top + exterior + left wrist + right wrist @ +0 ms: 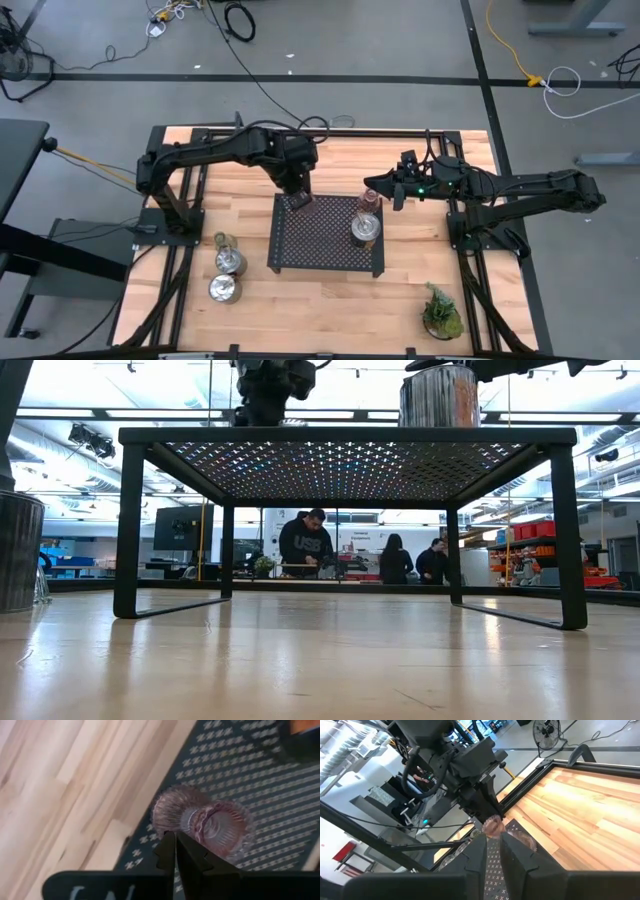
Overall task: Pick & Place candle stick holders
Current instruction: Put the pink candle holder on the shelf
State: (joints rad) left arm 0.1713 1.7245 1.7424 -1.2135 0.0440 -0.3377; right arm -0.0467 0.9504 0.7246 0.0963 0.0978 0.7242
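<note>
Gripping pink glass holder [200,822] in closed left gripper [298,200], frame centre over tray [325,255]; right gripper [375,187] waiting shut, empty, right of centre.

My desk [330,300] is pale wood planking in a dark frame. Directly on it stands the black perforated tray [325,240] on its four legs, near the middle. Beside the tray's left edge sit two silver holders [231,262] and a greenish glass cup [221,240]. A small potted plant [441,312] stands toward my right front corner.

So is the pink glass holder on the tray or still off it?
Still off it. The pink glass holder is held above the black perforated tray near its edge, in the shut left hand.
</note>
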